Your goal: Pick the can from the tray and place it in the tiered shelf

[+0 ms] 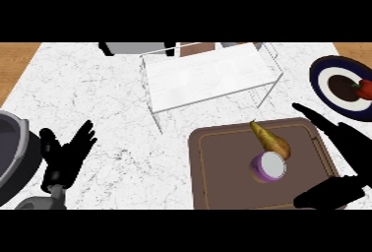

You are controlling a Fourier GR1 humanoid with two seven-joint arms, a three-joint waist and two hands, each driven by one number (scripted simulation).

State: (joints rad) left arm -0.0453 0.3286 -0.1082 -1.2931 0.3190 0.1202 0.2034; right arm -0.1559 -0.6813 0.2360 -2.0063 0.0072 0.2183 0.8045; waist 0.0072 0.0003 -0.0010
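A purple can with a pale lid stands on the brown tray at the lower right. A yellow-brown pear-like fruit lies just behind the can on the tray. The white wire tiered shelf stands beyond the tray at the top centre. My right hand hovers over the tray's right edge, open, with straight fingers pointing up-left and the thumb low near the front; it is to the right of the can and apart from it. My left hand rests open at the lower left, fingers up.
A dark plate with a red item sits at the far right. A grey round pot or pan shows at the left edge. Wooden surface borders the marble counter at the top corners.
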